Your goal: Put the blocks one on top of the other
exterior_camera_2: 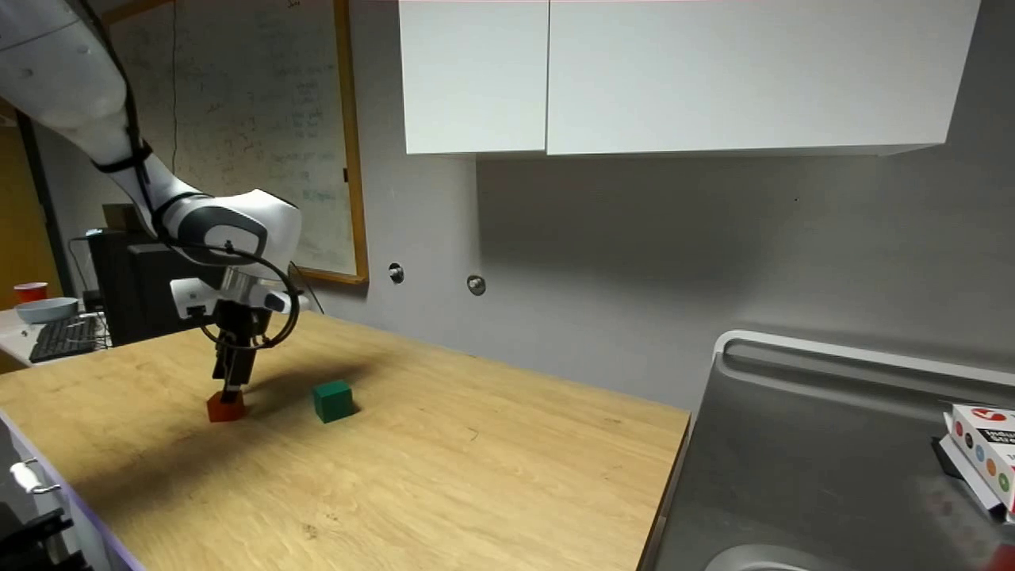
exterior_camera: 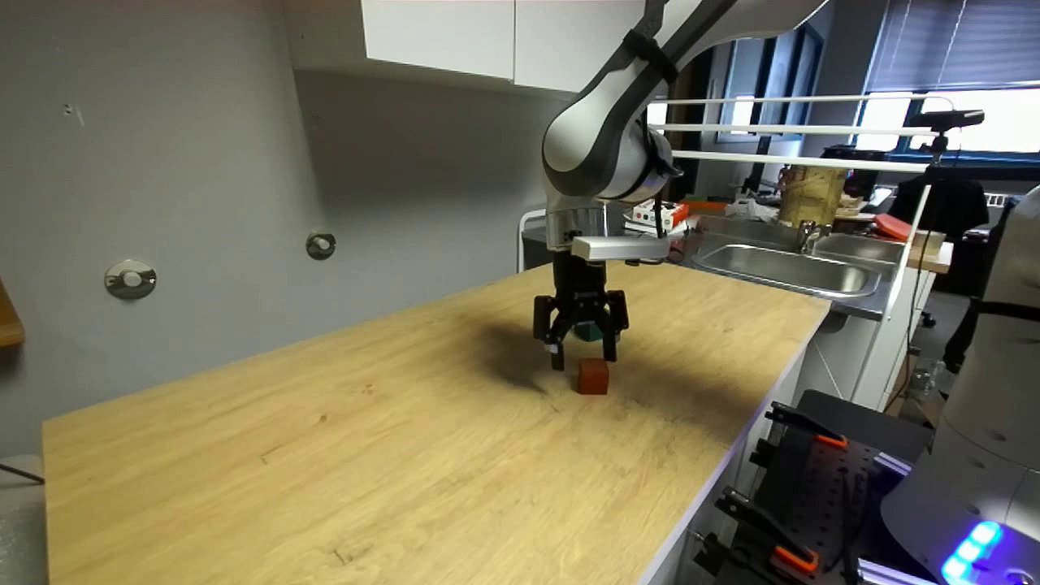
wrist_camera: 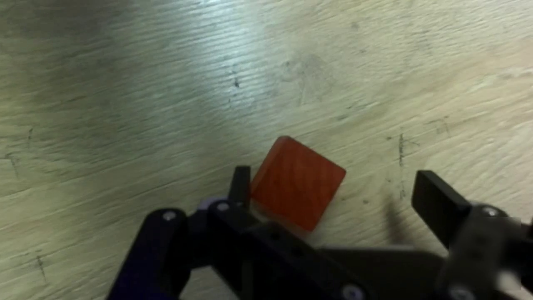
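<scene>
The red-orange block sits on the wooden table, and it also shows in an exterior view and in the wrist view. My gripper is open and points down at the red-orange block. In the wrist view the gripper has one finger close beside the block's left corner; the other finger stands well apart on the right. Whether the near finger touches the block I cannot tell. The green block sits on the table a little way off. It is mostly hidden behind the gripper in an exterior view and out of the wrist view.
The wooden table runs along a grey wall. White cabinets hang above it. A metal sink and a dark counter with a small box lie past the table's end.
</scene>
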